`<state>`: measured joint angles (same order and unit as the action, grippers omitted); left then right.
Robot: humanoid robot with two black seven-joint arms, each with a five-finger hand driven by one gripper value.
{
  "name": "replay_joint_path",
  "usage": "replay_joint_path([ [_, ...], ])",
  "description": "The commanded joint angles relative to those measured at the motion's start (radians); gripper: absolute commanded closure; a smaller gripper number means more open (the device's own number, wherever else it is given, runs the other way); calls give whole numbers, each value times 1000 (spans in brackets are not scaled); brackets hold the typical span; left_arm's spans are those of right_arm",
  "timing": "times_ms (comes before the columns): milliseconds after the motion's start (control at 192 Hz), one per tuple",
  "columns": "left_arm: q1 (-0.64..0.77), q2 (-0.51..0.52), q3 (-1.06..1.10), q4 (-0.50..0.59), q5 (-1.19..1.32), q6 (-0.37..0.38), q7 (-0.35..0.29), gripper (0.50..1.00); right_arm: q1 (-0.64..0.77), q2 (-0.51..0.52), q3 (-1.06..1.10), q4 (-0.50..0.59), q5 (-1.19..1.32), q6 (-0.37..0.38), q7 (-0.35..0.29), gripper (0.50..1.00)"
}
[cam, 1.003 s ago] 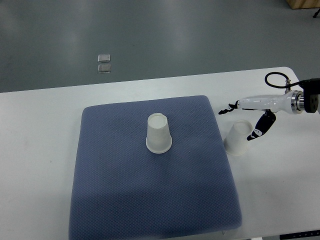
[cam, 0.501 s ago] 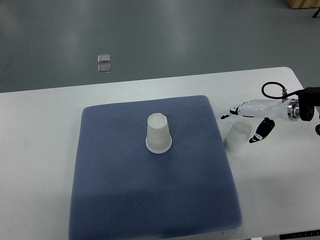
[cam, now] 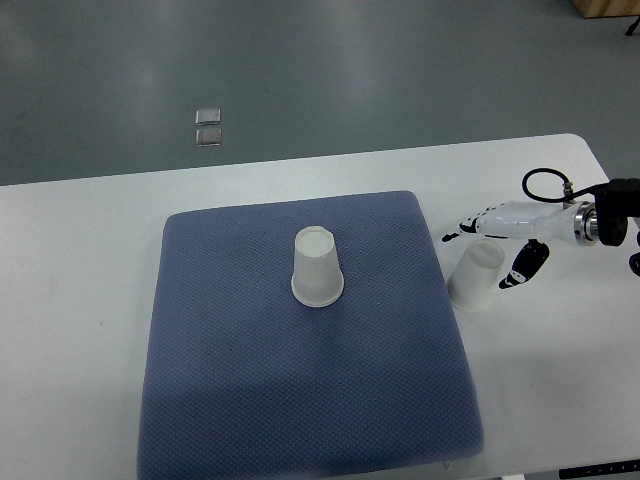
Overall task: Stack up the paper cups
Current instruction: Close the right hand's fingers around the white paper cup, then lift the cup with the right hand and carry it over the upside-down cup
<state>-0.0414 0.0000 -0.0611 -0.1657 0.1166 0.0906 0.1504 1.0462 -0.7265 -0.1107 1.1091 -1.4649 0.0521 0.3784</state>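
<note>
white table [cam: 80, 260] — two upturned paper cups [cam: 318, 267], both empty

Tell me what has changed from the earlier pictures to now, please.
The right hand came down a little, fingers spread around the cup on the table without a clear grasp. That cup, the cup on the blue mat and the mat stayed where they were.

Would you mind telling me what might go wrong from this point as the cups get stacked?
1. The right hand straddles the off-pad cup with spread fingers; closing unevenly might tip or crush it.
2. That cup sits beside the blue pad edge, so a nudge may catch it there.
</note>
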Motion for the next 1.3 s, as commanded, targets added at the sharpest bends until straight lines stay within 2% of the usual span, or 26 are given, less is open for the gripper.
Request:
replay_joint_path([
  [0, 0, 0, 0, 0, 0, 0, 0, 500, -2, 6, -3, 0, 0, 0, 1, 619],
  [136, 0, 0, 1, 0, 0, 0, 0, 500, -2, 6, -3, 0, -6, 0, 1, 636],
  [193, 0, 0, 0, 0, 0, 0, 0, 500, 0, 6, -3, 0, -6, 0, 1, 664],
  [256, 0, 0, 0, 0, 0, 0, 0, 500, 0, 6, -3, -2, -6, 0, 1, 671],
  [371, 0, 0, 0, 0, 0, 0, 0, 500, 1, 6, -3, -2, -8, 0, 1, 730],
  [507, 0, 0, 0, 0, 0, 0, 0, 500, 3, 4, -4, -2, -8, 0, 1, 771],
  [919, 0, 0, 0, 0, 0, 0, 0, 500, 15, -4, -4, -2, -6, 9, 1, 773],
  [1295, 0, 0, 1, 0, 0, 0, 0, 500, 113, -22, -4, 0, -3, 34, 1, 773],
])
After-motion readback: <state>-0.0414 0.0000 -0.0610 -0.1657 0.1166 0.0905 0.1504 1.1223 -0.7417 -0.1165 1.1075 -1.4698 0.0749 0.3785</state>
